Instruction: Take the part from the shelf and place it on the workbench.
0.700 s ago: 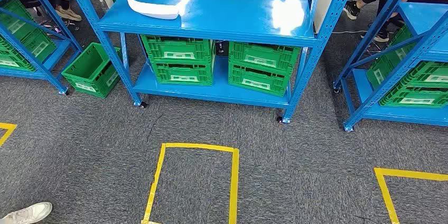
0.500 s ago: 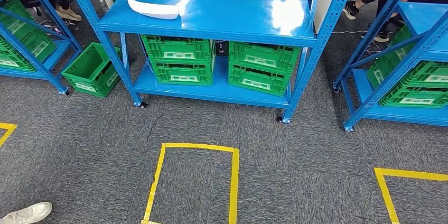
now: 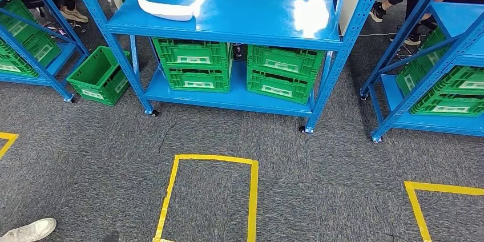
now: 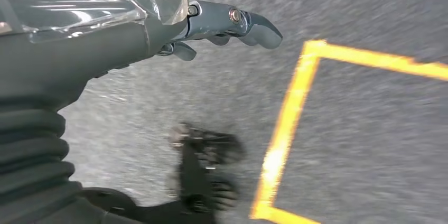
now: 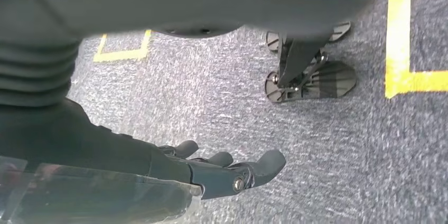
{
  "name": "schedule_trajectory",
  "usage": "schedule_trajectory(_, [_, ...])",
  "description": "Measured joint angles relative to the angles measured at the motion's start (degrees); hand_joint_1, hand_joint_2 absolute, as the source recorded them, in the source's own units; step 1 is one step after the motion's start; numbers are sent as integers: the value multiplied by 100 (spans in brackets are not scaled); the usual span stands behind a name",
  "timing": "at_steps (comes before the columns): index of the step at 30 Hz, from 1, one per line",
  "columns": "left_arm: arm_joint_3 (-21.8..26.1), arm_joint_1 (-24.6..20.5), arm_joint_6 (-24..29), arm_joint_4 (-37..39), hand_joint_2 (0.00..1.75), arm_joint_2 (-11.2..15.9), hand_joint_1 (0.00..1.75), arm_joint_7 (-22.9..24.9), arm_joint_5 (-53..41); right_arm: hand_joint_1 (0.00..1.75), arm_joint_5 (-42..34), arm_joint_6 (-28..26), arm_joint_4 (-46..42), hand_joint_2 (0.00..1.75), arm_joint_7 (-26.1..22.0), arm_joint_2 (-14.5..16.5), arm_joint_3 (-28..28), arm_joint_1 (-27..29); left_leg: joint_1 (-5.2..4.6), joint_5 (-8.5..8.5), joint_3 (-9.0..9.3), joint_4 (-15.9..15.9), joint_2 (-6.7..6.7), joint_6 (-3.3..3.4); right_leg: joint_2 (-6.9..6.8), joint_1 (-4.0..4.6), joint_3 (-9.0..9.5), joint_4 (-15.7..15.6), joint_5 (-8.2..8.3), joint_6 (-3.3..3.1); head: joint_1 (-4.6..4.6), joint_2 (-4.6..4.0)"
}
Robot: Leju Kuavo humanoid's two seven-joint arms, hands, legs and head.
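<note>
A white, elongated part (image 3: 166, 9) lies on the top board of the blue shelf (image 3: 268, 22), near its left end. In the left wrist view my left hand (image 4: 211, 26) hangs over grey carpet beside a yellow tape line, fingers apart and holding nothing. My right hand (image 5: 227, 170) in the right wrist view also hangs above the carpet, its fingers loosely spread and empty. Both hands are far from the part.
Green crates (image 3: 194, 62) fill the shelf's lower board, and one crate (image 3: 100, 75) stands on the floor to its left. More blue racks flank it. Yellow tape boxes (image 3: 211, 196) mark the carpet. A person's white shoe (image 3: 28, 230) is at the lower left; people sit behind red tape.
</note>
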Motion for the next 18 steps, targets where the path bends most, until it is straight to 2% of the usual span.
schedule_trajectory(6, [-238,-94,-49,-989,0,128,0,-254,389,0,-171,-333,139,0,-73,2,361,-87,-1,4,0,0,0,1,0,0,1,0,3,3,0,0])
schedule_trajectory(10, [-451,-207,-302,-1672,0,184,0,-385,476,0,-258,-433,203,175,-103,2,546,-133,-1,5,-1,2,0,2,0,-1,0,0,5,6,0,0])
schedule_trajectory(18, [-1100,-570,-1245,-2909,0,264,0,-713,386,0,-445,-273,268,175,-120,0,783,-250,-1,7,-1,5,0,4,0,-1,0,1,7,8,-1,0])
